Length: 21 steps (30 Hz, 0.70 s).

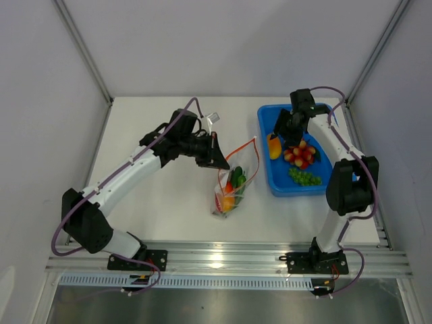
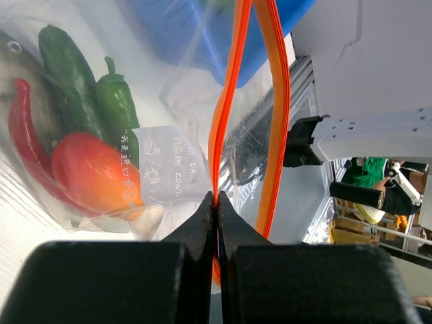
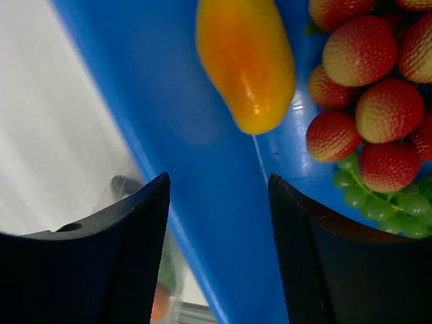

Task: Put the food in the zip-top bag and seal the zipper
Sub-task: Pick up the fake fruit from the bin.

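The clear zip-top bag (image 1: pixel 233 185) lies mid-table, mouth open toward the far side, with its orange-red zipper (image 1: pixel 243 148) spread apart. Inside it in the left wrist view are a cucumber (image 2: pixel 67 67), a green chilli (image 2: pixel 118 108), a red chilli (image 2: pixel 27 135) and a red-orange pepper (image 2: pixel 91 172). My left gripper (image 1: pixel 214 154) is shut on one zipper strip (image 2: pixel 226 101); the other strip (image 2: pixel 277 108) hangs free. My right gripper (image 1: pixel 282 128) is open over the blue tub's left wall, just short of the mango (image 3: pixel 246 64). Lychees (image 3: pixel 368 101) and green grapes (image 3: pixel 378 196) lie in the tub.
The blue tub (image 1: pixel 264 121) stands at the right, holding the mango (image 1: pixel 275 146), lychees (image 1: pixel 300 154) and grapes (image 1: pixel 304 177). White walls and metal posts enclose the table. An aluminium rail (image 1: pixel 223 256) runs along the near edge.
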Available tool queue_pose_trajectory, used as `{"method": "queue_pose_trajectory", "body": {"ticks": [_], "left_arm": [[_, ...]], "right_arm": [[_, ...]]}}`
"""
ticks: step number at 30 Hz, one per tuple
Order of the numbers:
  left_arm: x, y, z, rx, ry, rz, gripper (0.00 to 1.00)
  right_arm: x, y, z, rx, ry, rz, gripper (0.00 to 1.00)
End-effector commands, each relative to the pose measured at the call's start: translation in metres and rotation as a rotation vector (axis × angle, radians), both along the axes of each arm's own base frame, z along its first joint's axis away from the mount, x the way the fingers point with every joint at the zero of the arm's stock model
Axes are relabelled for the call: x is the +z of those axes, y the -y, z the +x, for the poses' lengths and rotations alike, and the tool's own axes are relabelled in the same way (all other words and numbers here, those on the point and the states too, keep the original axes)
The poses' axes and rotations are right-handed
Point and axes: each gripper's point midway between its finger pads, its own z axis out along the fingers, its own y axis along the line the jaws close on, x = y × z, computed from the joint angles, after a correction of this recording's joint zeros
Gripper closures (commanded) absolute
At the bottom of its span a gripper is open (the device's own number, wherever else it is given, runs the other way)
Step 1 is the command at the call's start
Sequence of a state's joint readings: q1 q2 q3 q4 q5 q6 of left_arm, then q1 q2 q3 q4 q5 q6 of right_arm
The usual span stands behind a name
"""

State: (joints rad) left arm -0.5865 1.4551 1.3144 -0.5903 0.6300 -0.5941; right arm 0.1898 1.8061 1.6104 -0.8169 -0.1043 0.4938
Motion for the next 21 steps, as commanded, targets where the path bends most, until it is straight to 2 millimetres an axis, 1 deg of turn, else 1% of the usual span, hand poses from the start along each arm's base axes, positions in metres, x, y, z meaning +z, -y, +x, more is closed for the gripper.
{"method": "queue_pose_trajectory", "body": {"ticks": [1, 4, 5, 8, 9, 11, 12, 14, 15, 16, 18, 21], "left_arm": [[0.007, -0.009, -0.003, 0.008, 0.042, -0.001, 0.99], [0.004, -0.010, -0.004, 0.012, 0.035, 0.001, 0.99], [0.003, -0.010, -0.004, 0.014, 0.031, 0.004, 1.00], [0.003, -0.009, -0.002, 0.019, 0.027, 0.005, 0.99], [0.002, -0.008, -0.001, 0.020, 0.023, 0.004, 0.99], [0.001, -0.007, 0.000, 0.022, 0.019, 0.003, 0.99], [0.001, -0.006, 0.001, 0.023, 0.016, 0.002, 0.99], [0.003, -0.004, 0.004, 0.022, 0.016, -0.003, 0.99], [0.004, -0.002, 0.005, 0.021, 0.015, -0.005, 1.00], [0.000, -0.001, 0.007, 0.024, 0.003, 0.000, 0.99], [0.004, 0.001, 0.009, 0.027, 0.007, -0.006, 0.99], [0.003, 0.002, 0.011, 0.028, -0.001, -0.003, 0.99]], "right_arm": [[-0.003, 0.018, 0.025, -0.042, 0.037, -0.072, 0.39], [-0.014, 0.026, 0.035, -0.049, 0.025, -0.101, 0.40], [-0.022, 0.029, 0.038, -0.048, 0.012, -0.112, 0.41], [-0.029, 0.033, 0.047, -0.031, 0.012, -0.129, 0.41], [-0.038, 0.033, 0.049, -0.017, -0.005, -0.129, 0.41], [-0.043, 0.031, 0.052, -0.003, -0.016, -0.127, 0.40], [-0.052, 0.030, 0.053, 0.015, -0.031, -0.128, 0.38], [-0.058, 0.024, 0.054, 0.042, -0.040, -0.104, 0.36], [-0.065, 0.023, 0.055, 0.056, -0.047, -0.106, 0.35], [-0.067, 0.024, 0.055, 0.058, -0.050, -0.109, 0.34], [-0.072, 0.021, 0.057, 0.076, -0.050, -0.105, 0.34], [-0.077, 0.019, 0.059, 0.095, -0.051, -0.094, 0.34]]}}
